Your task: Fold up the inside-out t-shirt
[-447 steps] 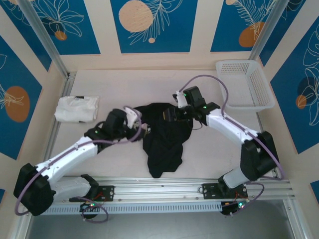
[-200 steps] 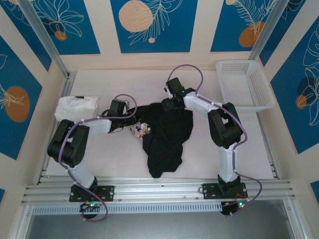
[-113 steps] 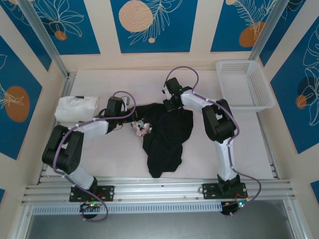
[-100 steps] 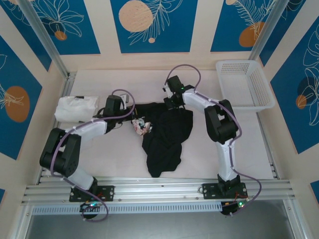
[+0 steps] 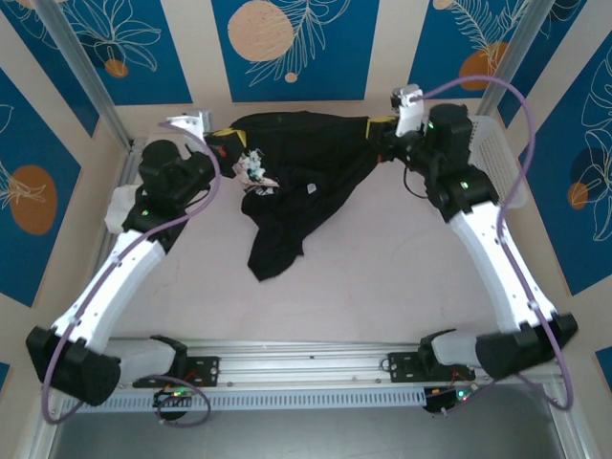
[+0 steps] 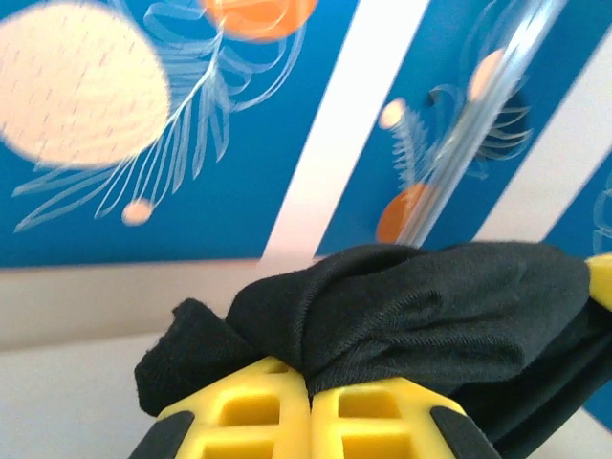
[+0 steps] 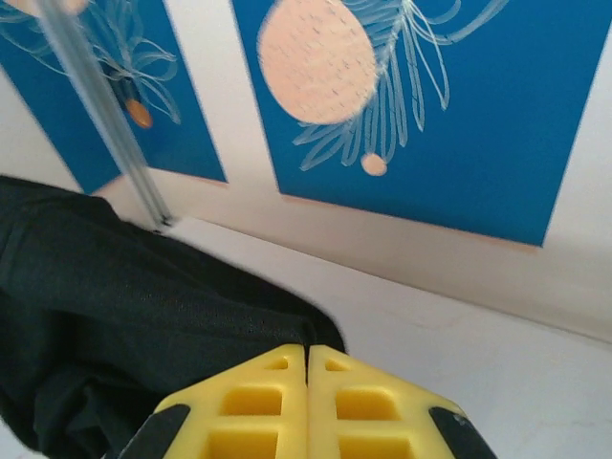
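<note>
One black soft cloth t-shirt (image 5: 304, 196) trails its lowest fold toward the middle of the pale surface (image 5: 382, 277) and runs back to a stretched upper edge near the far wall, with a pink floral print (image 5: 256, 174) showing at its left. The left claw (image 6: 308, 411), yellow fingers pressed together, pinches one end of that edge. The right claw (image 7: 307, 387), likewise pressed together, pinches the other. One white folded garment (image 5: 119, 206) lies beside the left arm.

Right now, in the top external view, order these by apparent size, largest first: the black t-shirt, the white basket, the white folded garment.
1. black t-shirt: plainly largest.
2. white basket: partly hidden behind the right arm.
3. white folded garment: mostly hidden behind the left arm, so this ranks only its visible part.
</note>
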### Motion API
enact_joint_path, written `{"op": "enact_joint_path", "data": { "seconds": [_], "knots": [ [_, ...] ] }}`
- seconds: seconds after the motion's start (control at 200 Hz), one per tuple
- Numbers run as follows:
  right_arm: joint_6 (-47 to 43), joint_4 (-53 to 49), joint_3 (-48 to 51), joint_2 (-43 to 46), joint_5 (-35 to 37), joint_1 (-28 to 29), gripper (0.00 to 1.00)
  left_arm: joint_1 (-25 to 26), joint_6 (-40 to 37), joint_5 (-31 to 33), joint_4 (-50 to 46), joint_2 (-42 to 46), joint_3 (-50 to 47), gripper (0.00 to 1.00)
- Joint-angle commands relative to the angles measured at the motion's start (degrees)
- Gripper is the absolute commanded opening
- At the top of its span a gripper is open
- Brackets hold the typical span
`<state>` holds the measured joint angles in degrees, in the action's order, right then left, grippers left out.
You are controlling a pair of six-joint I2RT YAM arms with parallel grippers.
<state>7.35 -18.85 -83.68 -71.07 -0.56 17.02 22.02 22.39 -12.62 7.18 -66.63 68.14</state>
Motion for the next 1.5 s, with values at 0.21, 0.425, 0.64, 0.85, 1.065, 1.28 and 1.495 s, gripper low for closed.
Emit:
{"op": "enact_joint_path", "data": {
  "seconds": [0.21,0.425,0.64,0.85,1.065,1.28,1.495],
  "knots": [
    [4.2,-8.92,24.59,14.6,7.05,-1.32,0.0,19.98,-15.58,0.12,-1.31,3.91,-19.46,0.04],
    [7.7,-14.73,35.25,18.26,11.38,-2.66,0.24,27.36,-16.7,-1.59,-3.38,-1.87,-24.81,0.41],
    [6.38,-12.59,37.74,20.94,6.43,0.87,0.43,24.6,-15.31,9.9,-9.39,2.59,-25.02,0.57],
    [13.19,-10.44,41.26,15.71,4.57,10.79,0.51,22.46,-10.28,11.74,-11.9,2.43,-27.28,0.58],
    [20.96,-12.62,43.73,8.89,14.52,17.47,0.61,28.53,-8.98,7.22,-12.06,-2.9,-28.36,0.63],
    [20.06,-8.22,42.84,1.54,14.1,17.99,0.31,35.56,-3.77,8.85,-3.96,-13.54,-28.09,0.64],
    [16.08,-8.62,40.44,7.95,14.41,16.09,0.0,35.57,2.5,9.3,2.81,-21.4,-26.04,0.31]
  ]
}}
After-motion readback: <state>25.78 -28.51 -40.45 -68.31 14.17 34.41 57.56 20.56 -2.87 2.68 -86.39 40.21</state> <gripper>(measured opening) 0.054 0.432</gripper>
